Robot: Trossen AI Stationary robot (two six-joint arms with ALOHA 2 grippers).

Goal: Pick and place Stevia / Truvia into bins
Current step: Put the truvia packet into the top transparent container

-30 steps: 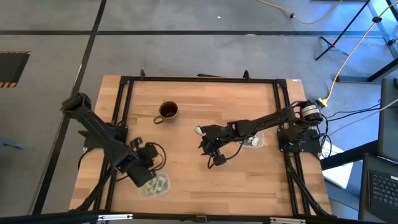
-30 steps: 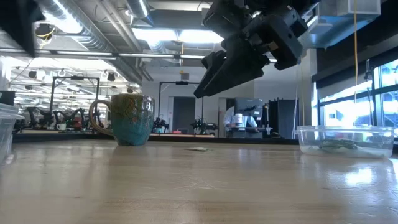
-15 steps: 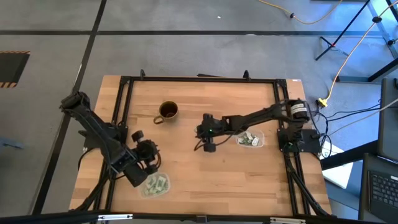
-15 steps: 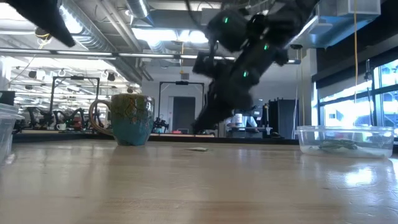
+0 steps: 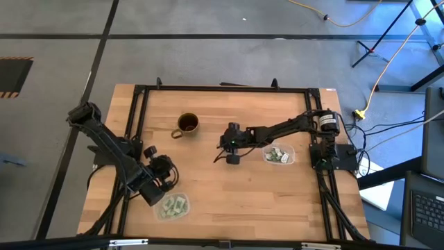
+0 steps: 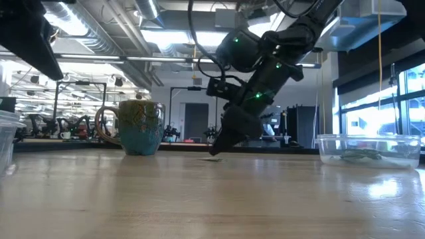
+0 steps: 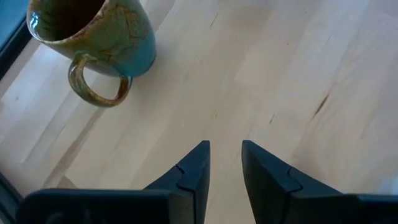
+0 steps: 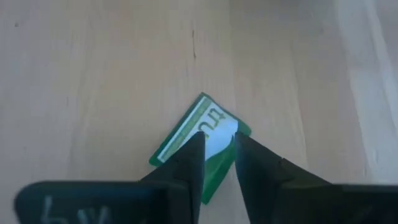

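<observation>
The right gripper [image 8: 216,165] has dropped from above the table onto the last loose packet [image 8: 200,140] at table centre, fingers narrowed over it – not yet pinching, I judge. The left gripper [image 7: 224,165], slightly parted and empty, has pulled back from its bin [image 5: 173,207] at seven o'clock. The mug [image 5: 187,124] sits at ten o'clock of the packet, well apart; the right bin [image 5: 279,155] lies at three o'clock – bare wood between.
</observation>
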